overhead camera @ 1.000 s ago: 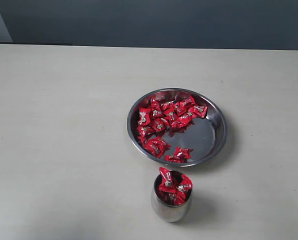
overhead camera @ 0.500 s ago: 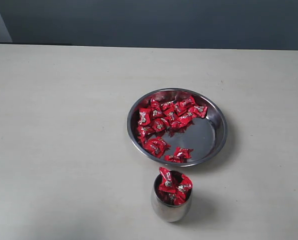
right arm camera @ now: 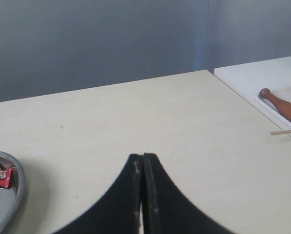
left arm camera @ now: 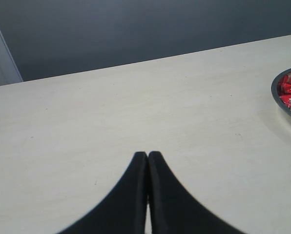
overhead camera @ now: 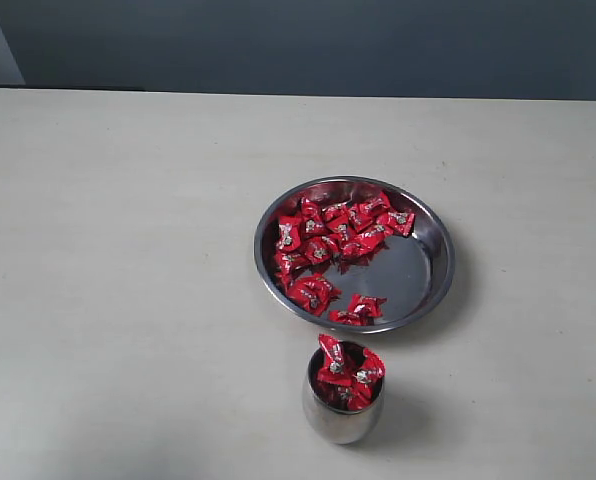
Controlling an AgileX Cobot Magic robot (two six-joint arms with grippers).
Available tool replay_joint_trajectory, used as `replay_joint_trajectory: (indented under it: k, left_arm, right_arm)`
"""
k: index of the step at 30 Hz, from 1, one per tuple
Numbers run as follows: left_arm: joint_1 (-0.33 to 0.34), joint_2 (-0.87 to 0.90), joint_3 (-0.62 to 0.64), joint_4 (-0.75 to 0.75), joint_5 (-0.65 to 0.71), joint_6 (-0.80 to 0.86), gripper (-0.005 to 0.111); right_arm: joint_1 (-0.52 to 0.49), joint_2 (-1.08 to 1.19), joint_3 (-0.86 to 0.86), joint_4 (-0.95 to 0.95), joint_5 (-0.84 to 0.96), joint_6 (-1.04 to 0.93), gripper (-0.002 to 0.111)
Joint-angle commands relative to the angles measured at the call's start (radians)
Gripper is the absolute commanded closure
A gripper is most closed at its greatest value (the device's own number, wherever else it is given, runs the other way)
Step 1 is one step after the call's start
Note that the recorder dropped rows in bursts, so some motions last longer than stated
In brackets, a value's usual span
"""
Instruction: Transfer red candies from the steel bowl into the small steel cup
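Observation:
The steel bowl [overhead camera: 433,270] lies right of the table's middle, with several red candies [overhead camera: 323,245] heaped in its left half. In front of it stands the small steel cup [overhead camera: 340,420], filled with red candies [overhead camera: 346,372] that poke above its rim. Neither arm appears in the exterior view. My left gripper [left arm camera: 148,153] is shut and empty over bare table, the bowl's rim [left arm camera: 277,100] at that view's edge. My right gripper [right arm camera: 143,156] is shut and empty too, with the bowl's rim [right arm camera: 18,187] and one candy [right arm camera: 0,176] off to the side.
A white board [right arm camera: 262,78] lies beside the table in the right wrist view, with a brown wooden handle [right arm camera: 282,105] and a thin stick [right arm camera: 284,131] on it. The pale table [overhead camera: 128,250] ends at a dark wall behind.

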Motion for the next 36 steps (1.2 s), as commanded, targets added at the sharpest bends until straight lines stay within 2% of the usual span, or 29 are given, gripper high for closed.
replay_joint_trajectory:
  k: [1, 36]
  left_arm:
    - [0.002, -0.004, 0.005, 0.002, -0.007, -0.006, 0.106]
    - [0.002, -0.004, 0.005, 0.002, -0.007, -0.006, 0.106]
  right_arm:
    - [-0.007, -0.024, 0.019, 0.015, -0.014, -0.011, 0.109]
    - [-0.007, -0.03, 0.201, 0.024, -0.117, -0.015, 0.109]
